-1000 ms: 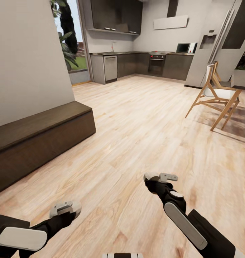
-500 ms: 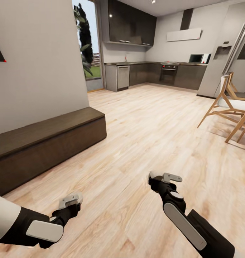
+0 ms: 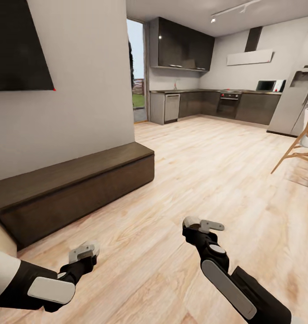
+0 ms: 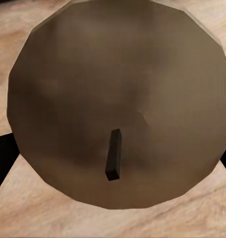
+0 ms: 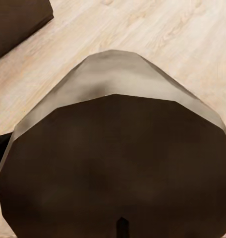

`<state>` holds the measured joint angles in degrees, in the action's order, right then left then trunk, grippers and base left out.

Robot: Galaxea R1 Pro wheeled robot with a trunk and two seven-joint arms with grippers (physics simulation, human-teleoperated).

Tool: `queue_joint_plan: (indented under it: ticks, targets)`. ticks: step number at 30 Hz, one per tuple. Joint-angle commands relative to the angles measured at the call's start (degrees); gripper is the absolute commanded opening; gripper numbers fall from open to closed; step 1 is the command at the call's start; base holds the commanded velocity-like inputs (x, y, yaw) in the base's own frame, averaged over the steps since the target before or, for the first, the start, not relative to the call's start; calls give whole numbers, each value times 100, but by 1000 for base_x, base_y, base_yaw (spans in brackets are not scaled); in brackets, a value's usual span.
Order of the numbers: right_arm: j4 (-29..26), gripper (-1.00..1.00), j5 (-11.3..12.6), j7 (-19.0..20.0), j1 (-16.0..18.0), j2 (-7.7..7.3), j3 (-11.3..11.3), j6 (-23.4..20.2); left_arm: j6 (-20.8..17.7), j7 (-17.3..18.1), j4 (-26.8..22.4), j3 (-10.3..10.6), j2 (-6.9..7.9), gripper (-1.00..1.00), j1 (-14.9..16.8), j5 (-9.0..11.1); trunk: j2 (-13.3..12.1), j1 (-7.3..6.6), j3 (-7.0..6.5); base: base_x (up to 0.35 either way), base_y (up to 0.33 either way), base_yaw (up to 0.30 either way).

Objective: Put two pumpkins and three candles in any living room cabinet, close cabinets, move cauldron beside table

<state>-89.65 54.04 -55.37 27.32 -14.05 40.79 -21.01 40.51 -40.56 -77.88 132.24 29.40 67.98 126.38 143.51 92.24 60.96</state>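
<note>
A beige-tan candle (image 4: 118, 89) with a dark wick sits right up against the left wrist camera, and my left gripper (image 3: 85, 251) is shut on it low over the floor. A second candle (image 5: 113, 148) looms just as large in the right wrist view, held in my shut right gripper (image 3: 202, 223). The long, low, dark brown cabinet (image 3: 82, 180) runs along the wall to my left, and its corner (image 5: 16, 20) appears in the right wrist view. At its near end a pale beige drawer inside (image 3: 1, 236) pokes out. The pumpkins are out of view.
A dark screen (image 3: 19, 45) hangs on the wall above the cabinet. Pale wood floor (image 3: 208, 180) stretches ahead to a grey kitchen (image 3: 217, 103) at the back. A wooden chair (image 3: 302, 150) stands at the right edge.
The camera has swung left: the cabinet and kitchen slid right, the wall screen and the pale drawer end came into view. Both arms keep their pose and their candles.
</note>
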Motion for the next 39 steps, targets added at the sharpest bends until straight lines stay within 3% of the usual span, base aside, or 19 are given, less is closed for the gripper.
queue_joint_plan:
  ticks: [1, 10, 15, 22, 26, 39]
  targets:
    - [-12, -100, 11, -45, 10, -4, 71, -35, 9, -15, -8, 4, 2, -100, 4, -14, 1, -3, -17, 0, 305, 277]
    - [-24, -100, -28, -14, 10, 60, 424, 98, 9, -19, -32, 12, -4, -100, 4, -17, -11, -27, -216, 0, 305, 278]
    - [-18, -100, -34, -17, 10, 157, 479, 113, 5, -22, -34, 13, -4, -100, 4, -25, -18, -40, -327, 2, 267, 278]
    - [-17, -100, -34, -9, 10, 173, 541, 109, 8, -23, -39, 13, -10, -100, 4, -26, -37, -62, -481, 13, 47, 268]
    - [-18, -100, -34, -1, 10, 174, 672, 112, 10, -23, -39, 5, -5, -100, 4, -41, -197, -150, -553, 0, 1, 255]
    - [-26, -100, -39, -15, 10, 249, 685, 112, 10, -16, -43, 4, -22, -100, 4, -44, -719, -436, -750, 0, 0, 178]
